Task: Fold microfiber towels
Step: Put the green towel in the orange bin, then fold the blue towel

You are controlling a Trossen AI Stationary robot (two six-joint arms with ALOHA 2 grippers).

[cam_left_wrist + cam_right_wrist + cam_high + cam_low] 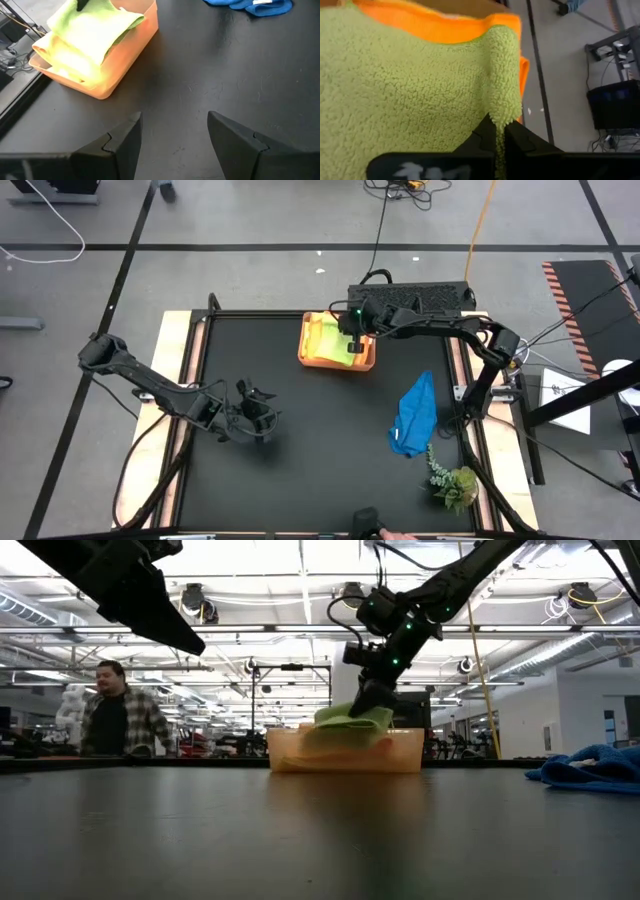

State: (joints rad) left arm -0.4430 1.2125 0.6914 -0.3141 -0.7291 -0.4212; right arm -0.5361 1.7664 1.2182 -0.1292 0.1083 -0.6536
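Right gripper sits over the far-centre tray, fingers pressed together on an edge of the lime green towel; in the right wrist view the cloth's hem runs down into the narrow slit between the two dark fingers, so the pinch is on the towel's edge, with the bulk of the cloth spreading away from the fingertips to one side. Low view shows the same grip: the gripper comes down from above and the green towel hangs directly beneath it, draped over the top of the tray. An orange towel lies just beyond the green one, under it, inside the tray. Left gripper hovers over bare table on the left side, well apart from the tray; its fingers stand spread with nothing between them, and the tray with the green towel lies ahead of them, off to one side. The blue towel lies crumpled on the table, on the near side of the right gripper and well apart from it, touched by neither gripper. A plant sprig lies nearer still, just past the blue towel
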